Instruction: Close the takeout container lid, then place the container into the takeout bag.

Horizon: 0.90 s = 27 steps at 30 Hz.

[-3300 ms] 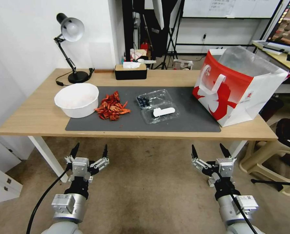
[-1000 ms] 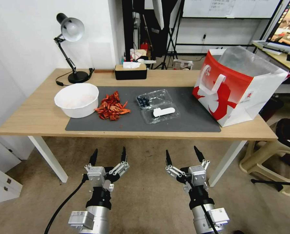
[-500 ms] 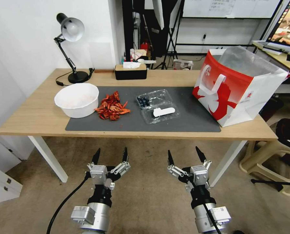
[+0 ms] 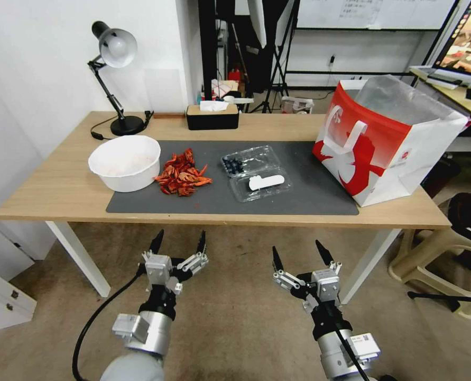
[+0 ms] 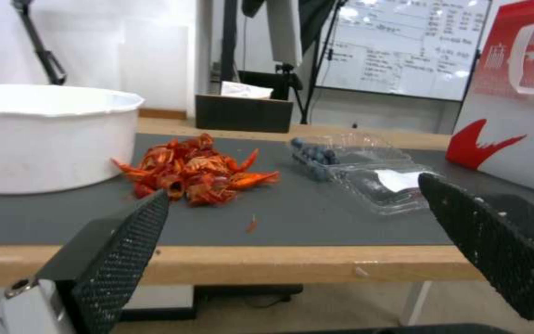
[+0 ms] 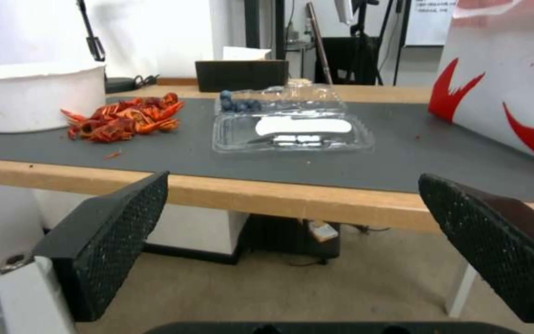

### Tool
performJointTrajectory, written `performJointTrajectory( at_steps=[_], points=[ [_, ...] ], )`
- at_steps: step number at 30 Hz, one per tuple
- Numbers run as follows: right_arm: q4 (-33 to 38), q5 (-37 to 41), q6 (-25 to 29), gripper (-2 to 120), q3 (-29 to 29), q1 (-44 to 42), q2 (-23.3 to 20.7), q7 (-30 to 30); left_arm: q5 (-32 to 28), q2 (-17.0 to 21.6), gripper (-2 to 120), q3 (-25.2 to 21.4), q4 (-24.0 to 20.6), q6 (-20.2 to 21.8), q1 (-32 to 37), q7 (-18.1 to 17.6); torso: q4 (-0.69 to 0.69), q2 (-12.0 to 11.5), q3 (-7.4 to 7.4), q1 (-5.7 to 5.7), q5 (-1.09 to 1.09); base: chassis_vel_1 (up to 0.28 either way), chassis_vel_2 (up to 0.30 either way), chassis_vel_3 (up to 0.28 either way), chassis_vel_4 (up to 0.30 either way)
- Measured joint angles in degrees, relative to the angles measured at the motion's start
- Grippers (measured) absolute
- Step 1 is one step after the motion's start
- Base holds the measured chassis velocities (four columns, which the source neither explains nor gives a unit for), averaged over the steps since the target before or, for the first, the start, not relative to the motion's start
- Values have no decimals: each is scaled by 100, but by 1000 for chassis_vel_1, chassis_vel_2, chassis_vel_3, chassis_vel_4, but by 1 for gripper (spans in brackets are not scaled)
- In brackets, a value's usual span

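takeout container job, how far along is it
Nothing is done yet: the takeout container lies open on the grey mat, its lid flat beside the berry half. In hand: nothing. The left end effector and right end effector hover open in front of the table edge. Left: closing the lid, then placing the container into the takeout bag.

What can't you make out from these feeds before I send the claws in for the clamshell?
- Inside of the takeout bag: in the head view its near wall hides the bottom; both wrist views cut off its top.
- Berry count in the takeout container: too small in the head view, clumped behind clear plastic in the wrist views.
- Print on the lid sticker: too small to read.
- Whiteboard writing: blurred in the left wrist view.
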Motion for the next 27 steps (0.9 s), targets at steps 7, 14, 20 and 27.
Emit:
performJointTrajectory(
  at_steps=[7, 14, 20, 27],
  points=[
    [-46, 394, 94, 100, 46, -6, 61, -198, -694, 556, 100, 248, 415, 232, -1039, 112, -2, -1, 0, 0, -1, 0, 0, 0, 0],
    [-147, 416, 121, 100, 83, 21, 104, -212, -1476, 1123, 100, 585, 665, 764, -2024, 323, 1, -1, 1, 0, 1, 0, 0, 0, 0],
    [-216, 384, 125, 100, 139, 12, 194, -175, -2398, 1208, 100, 1284, 1112, 1480, -3598, 58, -4, -1, 0, 1, 0, 0, 0, 0, 0],
    [-293, 360, 119, 100, 187, 51, 237, -136, -3082, 939, 100, 1723, 1884, 2244, -4973, -73, -2, -2, 1, 1, 0, 0, 0, 0, 0]
  ],
)
